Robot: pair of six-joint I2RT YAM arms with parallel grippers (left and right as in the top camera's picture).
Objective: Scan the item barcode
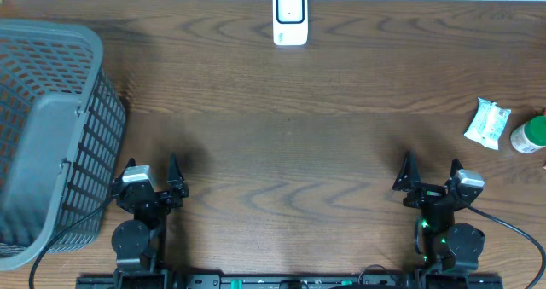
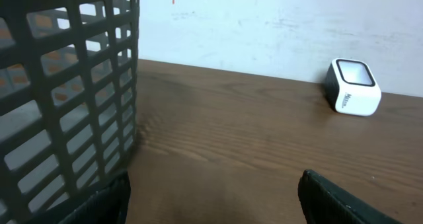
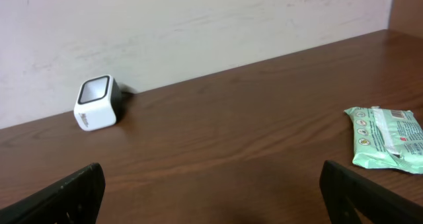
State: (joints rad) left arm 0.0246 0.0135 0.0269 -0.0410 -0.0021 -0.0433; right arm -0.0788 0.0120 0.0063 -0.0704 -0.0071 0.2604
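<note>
Wipes packet [image 1: 487,123] flat, long axis roughly front-to-back, slightly askew.

Dark wooden table [image 1: 281,135], pale wall [image 3: 165,19]

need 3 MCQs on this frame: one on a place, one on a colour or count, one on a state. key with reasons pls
1. Where on the table does the white scanner stand?
A. at the near edge
B. at the far edge, about the middle
C. at the left edge

2. What colour is the basket?
A. grey
B. red
C. white

3. How is the right gripper?
A. shut on the scanner
B. shut, empty
C. open, empty

Key:
1 B: the overhead view shows it at the top middle, opposite the arms.
2 A: its lattice walls are grey in the overhead and left wrist views.
3 C: its fingers stand wide apart with only bare wood between them.
</note>
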